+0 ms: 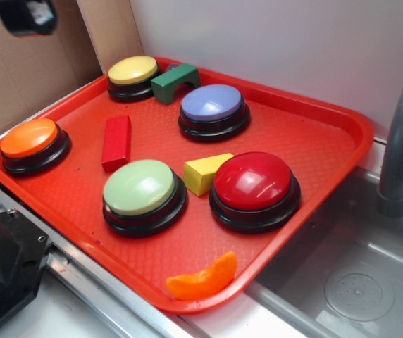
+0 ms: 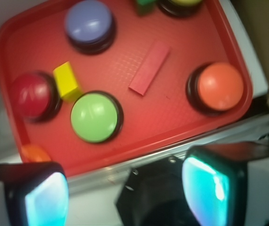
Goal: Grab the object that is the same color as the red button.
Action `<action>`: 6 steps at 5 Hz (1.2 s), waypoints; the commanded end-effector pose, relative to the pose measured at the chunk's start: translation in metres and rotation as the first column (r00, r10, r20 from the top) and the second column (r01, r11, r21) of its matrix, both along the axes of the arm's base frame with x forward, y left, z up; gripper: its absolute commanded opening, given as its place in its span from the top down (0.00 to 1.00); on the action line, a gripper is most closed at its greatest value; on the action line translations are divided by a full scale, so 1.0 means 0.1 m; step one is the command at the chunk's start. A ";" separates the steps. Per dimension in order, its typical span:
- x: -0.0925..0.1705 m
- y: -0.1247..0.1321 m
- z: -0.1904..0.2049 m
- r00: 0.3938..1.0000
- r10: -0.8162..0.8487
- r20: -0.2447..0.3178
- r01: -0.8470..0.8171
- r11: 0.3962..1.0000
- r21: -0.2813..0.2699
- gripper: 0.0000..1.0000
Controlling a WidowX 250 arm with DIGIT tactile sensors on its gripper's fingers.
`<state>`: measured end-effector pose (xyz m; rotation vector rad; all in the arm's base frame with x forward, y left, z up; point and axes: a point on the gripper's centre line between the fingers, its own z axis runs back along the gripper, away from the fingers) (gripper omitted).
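Red block [image 2: 149,67] is lying loose between the buttons, and I'm hovering my gripper [image 2: 125,193] above, jaws spread.

The gripper [image 2: 130,193] shows best in the wrist view: two chunky black fingers [image 2: 217,181], one at the near left and one at the near right, each with a smooth pad that glows pale turquoise. Between them sits a dark, angular black body with a small screw or hole near its top. In the exterior view only a black finger part [image 1: 25,15] and a glowing pale pad show at the far left corner.
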<state>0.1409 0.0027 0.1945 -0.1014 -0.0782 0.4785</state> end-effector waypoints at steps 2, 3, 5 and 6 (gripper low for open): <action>0.47 0.37 -1.03 0.888 0.455 0.073 -0.458 0.888 0.039 0.00; 0.57 0.40 -1.28 0.888 0.457 0.054 -0.459 0.888 0.035 0.00; 0.69 0.50 -1.75 0.871 0.490 0.037 -0.491 0.871 0.021 0.00; 0.74 0.50 -1.83 0.873 0.486 0.043 -0.487 0.873 0.017 0.00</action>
